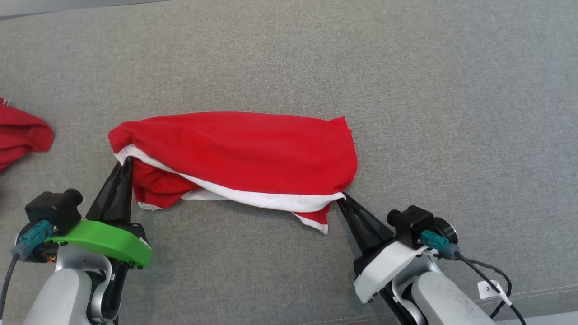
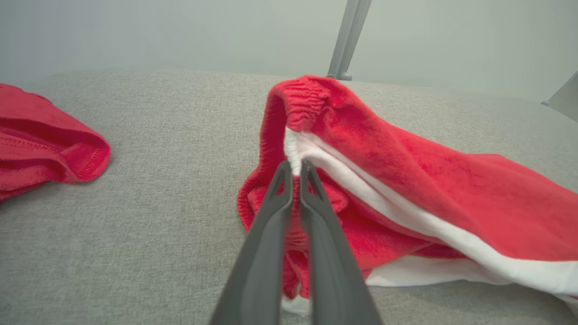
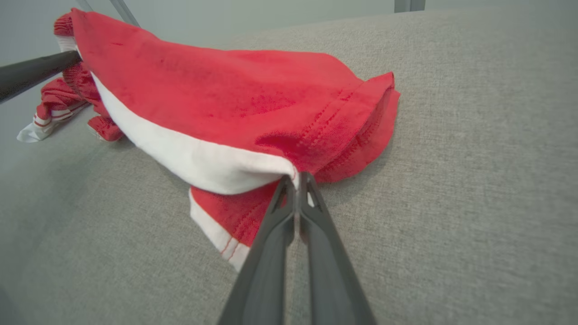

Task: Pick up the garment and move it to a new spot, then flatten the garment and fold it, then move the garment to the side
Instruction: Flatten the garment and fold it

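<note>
1. Head view: red shorts [image 1: 253, 149] with a white side stripe lie crumpled in the middle of a grey fabric surface [image 1: 451, 90]. The left gripper [image 1: 128, 159] pinches their left end, and the right gripper [image 1: 344, 195] pinches their lower right corner. Another red cloth [image 1: 22, 133] lies apart on the left.
2. Left wrist view: the fingers are pressed together on the white stripe beside the ribbed waistband.
3. Right wrist view: the fingers clamp the stripe's corner at the hem.

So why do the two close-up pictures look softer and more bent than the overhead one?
Head view: even, soft light, sharp, faint shadow under the red garment. Left wrist view: wide lens bows the grey surface, background hazy. Right wrist view: the dark jaws blur towards the bottom edge.
</note>
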You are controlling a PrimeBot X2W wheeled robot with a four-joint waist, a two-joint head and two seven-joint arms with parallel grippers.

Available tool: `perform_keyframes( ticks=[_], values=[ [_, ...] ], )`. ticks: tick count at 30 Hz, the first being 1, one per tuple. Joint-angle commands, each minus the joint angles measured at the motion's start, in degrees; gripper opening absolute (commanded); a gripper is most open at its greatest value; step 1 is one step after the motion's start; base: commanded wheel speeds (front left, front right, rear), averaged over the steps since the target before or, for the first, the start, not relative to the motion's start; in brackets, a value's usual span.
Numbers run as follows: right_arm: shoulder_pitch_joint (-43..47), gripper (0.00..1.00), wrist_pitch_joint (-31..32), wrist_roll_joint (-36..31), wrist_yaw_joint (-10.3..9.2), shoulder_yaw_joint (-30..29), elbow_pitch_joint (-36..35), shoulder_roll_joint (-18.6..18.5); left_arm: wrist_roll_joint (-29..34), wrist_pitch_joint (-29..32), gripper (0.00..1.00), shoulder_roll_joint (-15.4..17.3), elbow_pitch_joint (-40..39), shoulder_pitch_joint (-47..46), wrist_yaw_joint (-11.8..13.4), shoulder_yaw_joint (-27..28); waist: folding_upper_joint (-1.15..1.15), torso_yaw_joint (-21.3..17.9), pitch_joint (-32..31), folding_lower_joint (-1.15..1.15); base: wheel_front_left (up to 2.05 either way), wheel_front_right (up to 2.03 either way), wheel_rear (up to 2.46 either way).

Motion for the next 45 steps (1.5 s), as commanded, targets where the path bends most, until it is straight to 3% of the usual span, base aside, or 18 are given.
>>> perform_keyframes(
  ticks=[1,10,19,25,35,45],
  values=[
    [-1.2,0.0,-0.9,0.5,0.0,-0.4,-1.2,-0.7,0.6,-0.2,0.0,0.6,-1.1,-0.6,0.6,0.2,0.0,-0.1,-0.1,0.0,0.0,0.0,0.0],
    [-4.6,0.0,-2.6,-2.1,-0.01,-9.4,-13.9,-4.8,2.7,4.1,0.0,3.7,-12.3,-2.3,1.8,-0.6,0.0,-0.6,-1.3,0.0,0.0,0.0,0.0],
    [-9.4,0.0,1.2,-6.3,-0.01,-18.9,-30.2,-7.6,5.0,8.1,0.0,6.8,-25.3,-7.6,2.8,-0.3,0.0,-1.8,-2.7,0.0,0.0,0.0,0.0],
    [-9.4,0.0,4.7,-7.1,-0.01,-21.6,-36.0,-7.9,6.2,9.7,0.0,6.9,-30.7,-8.3,4.0,-0.8,0.0,-2.2,-3.3,0.0,0.0,0.0,0.0],
    [-12.9,0.0,6.4,-4.6,-0.01,-22.4,-33.7,-8.9,6.7,7.4,0.0,5.2,-29.6,-11.7,4.7,-0.9,0.0,-2.3,-0.8,0.0,0.0,0.0,0.0],
    [-34.0,0.0,5.3,-1.7,-0.01,-19.9,-21.6,-12.8,7.9,2.7,0.0,0.8,-16.1,-33.8,0.9,-2.7,0.0,-0.9,6.5,0.0,0.0,0.0,0.0]
  ],
)
